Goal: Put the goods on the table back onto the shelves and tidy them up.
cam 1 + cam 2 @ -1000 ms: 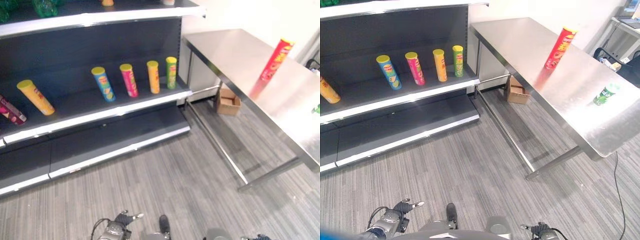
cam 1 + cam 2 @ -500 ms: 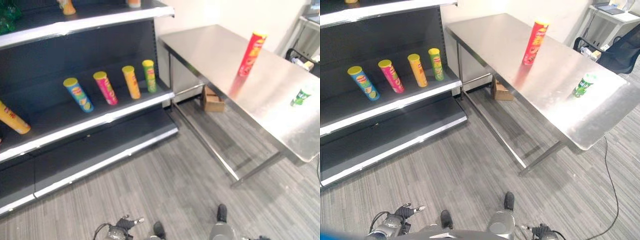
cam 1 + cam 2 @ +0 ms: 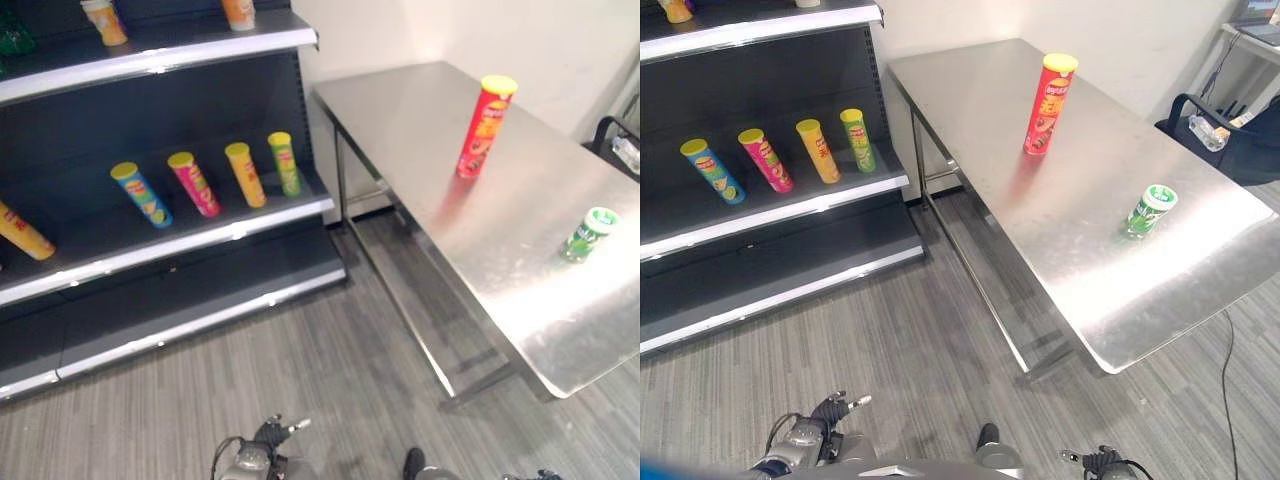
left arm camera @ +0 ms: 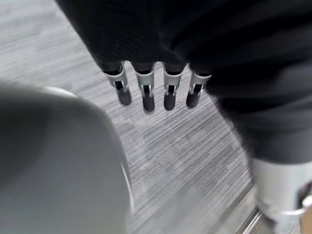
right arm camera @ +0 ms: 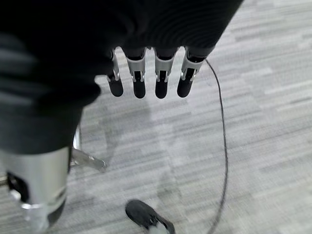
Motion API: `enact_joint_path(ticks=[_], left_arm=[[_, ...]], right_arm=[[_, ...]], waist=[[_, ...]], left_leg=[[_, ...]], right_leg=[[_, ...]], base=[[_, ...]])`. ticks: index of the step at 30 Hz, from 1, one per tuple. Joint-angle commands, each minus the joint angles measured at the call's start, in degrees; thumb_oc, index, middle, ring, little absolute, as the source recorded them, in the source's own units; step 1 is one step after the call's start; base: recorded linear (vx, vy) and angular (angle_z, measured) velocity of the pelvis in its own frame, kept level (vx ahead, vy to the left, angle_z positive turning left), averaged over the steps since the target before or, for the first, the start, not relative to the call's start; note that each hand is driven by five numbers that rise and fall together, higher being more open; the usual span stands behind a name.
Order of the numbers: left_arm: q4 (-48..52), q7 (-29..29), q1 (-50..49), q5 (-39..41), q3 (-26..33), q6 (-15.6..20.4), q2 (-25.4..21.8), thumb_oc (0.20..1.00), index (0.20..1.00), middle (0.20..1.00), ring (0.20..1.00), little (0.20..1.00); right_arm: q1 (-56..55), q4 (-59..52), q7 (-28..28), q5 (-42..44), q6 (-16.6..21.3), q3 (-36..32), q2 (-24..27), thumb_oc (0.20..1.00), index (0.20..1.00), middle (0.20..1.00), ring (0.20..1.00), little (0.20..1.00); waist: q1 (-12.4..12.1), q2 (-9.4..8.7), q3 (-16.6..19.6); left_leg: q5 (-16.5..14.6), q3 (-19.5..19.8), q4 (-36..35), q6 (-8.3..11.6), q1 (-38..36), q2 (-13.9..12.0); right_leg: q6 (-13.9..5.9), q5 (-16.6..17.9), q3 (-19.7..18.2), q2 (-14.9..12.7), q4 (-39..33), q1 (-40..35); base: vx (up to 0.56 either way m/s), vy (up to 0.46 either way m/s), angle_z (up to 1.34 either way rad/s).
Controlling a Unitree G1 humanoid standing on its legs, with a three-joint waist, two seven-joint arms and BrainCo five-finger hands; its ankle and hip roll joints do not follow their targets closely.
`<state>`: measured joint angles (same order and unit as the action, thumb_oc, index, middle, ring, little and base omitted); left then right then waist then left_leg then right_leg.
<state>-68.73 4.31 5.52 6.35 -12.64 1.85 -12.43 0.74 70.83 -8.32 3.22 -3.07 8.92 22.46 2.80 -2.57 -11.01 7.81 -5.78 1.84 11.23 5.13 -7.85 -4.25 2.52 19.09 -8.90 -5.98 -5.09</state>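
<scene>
A tall red can (image 3: 484, 127) stands upright on the steel table (image 3: 420, 110), toward its far side. A short green tub (image 3: 587, 233) stands nearer the table's right edge. On the dark shelf unit's middle shelf (image 3: 180, 255) blue (image 3: 140, 195), pink (image 3: 194, 184), orange (image 3: 245, 174) and green (image 3: 284, 164) cans stand in a row, with a yellow can (image 3: 20, 232) further left. My left hand (image 3: 810, 435) hangs low over the carpet, its fingers (image 4: 146, 92) straight and holding nothing. My right hand (image 3: 1100, 463) also hangs low, its fingers (image 5: 139, 83) straight and holding nothing.
Two orange cups (image 3: 104, 20) (image 3: 238, 12) stand on the top shelf. A black chair (image 3: 1230, 130) stands beyond the table's right side. Table legs and a floor rail (image 3: 400, 310) run along the grey carpet between the shelf unit and the table.
The camera has swung right, so the table and the green tub show more fully. Nothing on the shelf or table has moved. Both hands stay low.
</scene>
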Motion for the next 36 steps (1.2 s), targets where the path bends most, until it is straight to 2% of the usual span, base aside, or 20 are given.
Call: enact_joint_path(ticks=[1, 7, 8, 10, 11, 16, 17, 18, 21, 24, 26, 27, 29, 30, 33, 35, 36], left_arm=[[-3.56, 0.57, -0.19, -2.64, -0.63, -0.31, -2.59, 1.000, 1.000, 1.000, 1.000, 1.000], [-4.26, 1.00, -0.17, -3.00, 0.16, -0.22, -3.10, 1.000, 1.000, 1.000, 1.000, 1.000], [-4.17, 1.09, 0.10, -2.91, 0.36, -0.19, -3.39, 1.000, 1.000, 1.000, 1.000, 1.000], [-3.21, 1.82, 1.31, -2.58, 1.22, 0.31, -5.02, 1.000, 1.000, 1.000, 1.000, 1.000], [-3.21, 1.82, 1.32, -2.58, 1.17, 0.30, -4.99, 1.000, 1.000, 1.000, 1.000, 1.000], [-2.74, 1.77, 2.26, -2.81, 2.55, 0.65, -5.58, 1.000, 1.000, 1.000, 1.000, 1.000], [-3.29, 1.52, 1.99, -2.99, 3.26, 0.62, -5.44, 1.000, 1.000, 1.000, 1.000, 1.000], [-3.31, 1.52, 2.02, -3.00, 3.13, 0.63, -5.31, 1.000, 1.000, 1.000, 1.000, 1.000], [-4.13, 0.74, 1.57, -3.76, 3.41, 0.21, -5.26, 1.000, 1.000, 1.000, 1.000, 1.000], [-4.79, 0.12, 0.76, -5.18, 2.85, 0.06, -5.32, 1.000, 1.000, 1.000, 1.000, 1.000], [-4.88, -0.30, -0.37, -6.32, 2.95, -0.27, -5.62, 1.000, 1.000, 1.000, 1.000, 1.000], [-4.59, -0.60, -1.37, -6.97, 3.31, -0.35, -5.76, 1.000, 1.000, 1.000, 1.000, 1.000], [-2.48, -0.26, -2.75, -6.81, 3.46, -0.28, -5.44, 1.000, 1.000, 1.000, 1.000, 1.000], [-1.83, 0.00, -3.09, -6.52, 3.06, -0.10, -5.28, 1.000, 1.000, 1.000, 1.000, 1.000], [1.32, 0.59, -4.29, -5.34, 1.53, 0.36, -5.21, 1.000, 1.000, 1.000, 1.000, 1.000], [1.68, 0.78, -4.80, -4.54, 1.50, 0.40, -5.15, 1.000, 1.000, 1.000, 1.000, 1.000], [2.21, 0.76, -5.52, -3.95, 0.97, 0.39, -5.44, 1.000, 1.000, 1.000, 1.000, 1.000]], right_arm=[[-0.01, 2.36, -0.75, 2.44, 0.43, -1.59, -1.91, 1.000, 1.000, 1.000, 1.000, 1.000], [-0.57, 1.94, -2.15, 6.25, 1.02, -6.25, -1.79, 1.000, 1.000, 1.000, 1.000, 1.000], [-0.59, 1.67, -2.49, 6.89, 1.10, -7.39, -1.28, 1.000, 1.000, 1.000, 1.000, 1.000], [-2.62, 1.22, -4.46, 9.98, 1.58, -14.48, 2.63, 1.000, 1.000, 1.000, 1.000, 1.000], [-2.67, 1.18, -4.46, 9.97, 1.56, -14.53, 2.65, 1.000, 1.000, 1.000, 1.000, 1.000], [-8.57, 2.40, -6.66, 16.15, 2.35, -30.09, 11.44, 1.000, 1.000, 1.000, 1.000, 1.000], [-10.87, 0.97, -6.65, 20.04, 3.35, -37.30, 15.51, 1.000, 1.000, 1.000, 1.000, 1.000], [-11.05, 0.93, -6.58, 20.05, 3.34, -37.50, 15.59, 1.000, 1.000, 1.000, 1.000, 1.000], [-12.37, -2.76, -4.89, 25.83, 5.84, -46.93, 23.83, 1.000, 1.000, 1.000, 1.000, 1.000], [-12.62, -6.14, -2.54, 25.93, 7.32, -50.06, 30.33, 1.000, 1.000, 1.000, 1.000, 1.000], [-11.10, -10.93, -2.17, 19.83, 7.03, -47.91, 37.34, 1.000, 1.000, 1.000, 1.000, 1.000], [-9.86, -19.83, -2.70, 13.27, 6.68, -45.63, 41.62, 1.000, 1.000, 1.000, 1.000, 1.000], [-7.12, -35.90, -5.51, 4.71, 7.02, -42.21, 43.78, 1.000, 1.000, 1.000, 1.000, 1.000], [-4.76, -38.00, -5.84, 3.26, 7.45, -40.23, 43.84, 1.000, 1.000, 1.000, 1.000, 1.000], [8.86, -38.74, -6.21, -8.29, 5.19, -22.62, 47.00, 1.000, 1.000, 1.000, 1.000, 1.000], [13.95, -37.10, -5.67, -9.13, 4.88, -16.54, 46.79, 1.000, 1.000, 1.000, 1.000, 1.000], [19.44, -33.98, -4.50, -11.39, 3.75, -9.12, 46.81, 1.000, 1.000, 1.000, 1.000, 1.000]], waist=[[1.00, 1.19, 1.51], [2.31, 1.23, 2.34], [2.59, 1.16, 2.41], [3.96, 0.63, 2.47], [3.88, 0.65, 2.48], [5.77, 0.32, 2.94], [6.68, 0.02, 3.09], [6.58, 0.15, 3.16], [7.16, -0.50, 3.29], [6.74, -0.89, 3.62], [5.81, -1.48, 3.72], [5.10, -1.81, 3.76], [3.92, -1.86, 3.70], [3.03, -1.83, 3.99], [0.29, -1.81, 3.65], [-0.09, -1.58, 3.42], [-1.41, -1.27, 3.04]], left_leg=[[-8.87, -3.22, -0.94, -4.49, -5.14, 0.21], [-9.85, -5.80, -3.03, -5.44, -8.09, 1.43], [-10.04, -6.33, -3.17, -5.54, -8.38, 1.63], [-10.86, -7.96, -3.37, -6.10, -8.81, 2.28], [-10.87, -8.00, -3.38, -6.12, -8.82, 2.29], [-11.47, -8.59, -4.12, -6.25, -9.30, 2.79], [-11.58, -8.68, -4.47, -6.19, -9.67, 2.84], [-11.57, -8.66, -4.49, -6.20, -9.61, 2.85], [-11.63, -8.83, -4.83, -5.94, -9.74, 2.67], [-11.64, -8.84, -4.98, -5.60, -9.90, 2.42], [-11.51, -8.75, -5.12, -5.22, -10.35, 2.09], [-11.39, -8.77, -5.13, -4.95, -10.54, 1.72], [-11.42, -8.40, -5.05, -4.64, -11.00, 0.91], [-11.17, -8.08, -4.94, -4.64, -10.75, 0.75], [-10.57, -7.08, -4.62, -4.06, -10.76, -0.34], [-10.10, -6.40, -4.47, -3.76, -10.37, -0.70], [-9.40, -5.53, -4.32, -3.35, -9.77, -1.07]], right_leg=[[-4.95, -4.37, -4.55, -1.96, 3.10, 0.53], [-6.33, -3.72, -6.54, -3.84, 4.21, 0.66], [-6.64, -3.43, -6.94, -4.19, 4.47, 0.96], [-7.88, -2.37, -8.37, -5.42, 5.16, 2.35], [-7.90, -2.38, -8.41, -5.44, 5.19, 2.38], [-9.03, -1.87, -8.56, -6.43, 5.24, 2.93], [-9.31, -1.82, -8.58, -6.57, 5.31, 2.90], [-9.32, -1.82, -8.56, -6.58, 5.33, 2.96], [-9.70, -1.81, -8.47, -6.66, 5.37, 3.26], [-9.83, -1.95, -7.96, -6.61, 5.27, 3.16], [-9.73, -1.98, -7.67, -6.46, 5.04, 2.73], [-9.57, -2.11, -7.33, -6.26, 4.90, 2.53], [-9.15, -2.81, -6.73, -5.77, 5.02, 1.82], [-8.90, -2.94, -6.43, -5.58, 4.93, 1.76], [-7.82, -4.06, -5.35, -4.48, 4.71, 0.41], [-7.37, -4.57, -4.79, -4.09, 4.65, 0.01], [-6.77, -5.18, -4.33, -3.61, 4.63, -0.44]], base=[[0.22, 0.199, -0.46], [0.10, 0.124, -0.23], [0.11, 0.171, -0.15], [0.08, 0.136, -0.27], [0.04, 0.061, -0.43], [0.06, 0.056, -0.10], [0.07, 0.036, 0.01], [0.07, 0.025, 0.02], [0.00, 0.000, 0.00], [0.02, -0.018, -0.01], [0.00, -0.066, 0.01], [-0.01, -0.079, 0.00], [0.01, -0.084, -0.02], [0.02, -0.099, 0.17], [0.00, -0.109, 0.41], [-0.02, -0.125, 0.48], [-0.02, -0.148, 0.33]])
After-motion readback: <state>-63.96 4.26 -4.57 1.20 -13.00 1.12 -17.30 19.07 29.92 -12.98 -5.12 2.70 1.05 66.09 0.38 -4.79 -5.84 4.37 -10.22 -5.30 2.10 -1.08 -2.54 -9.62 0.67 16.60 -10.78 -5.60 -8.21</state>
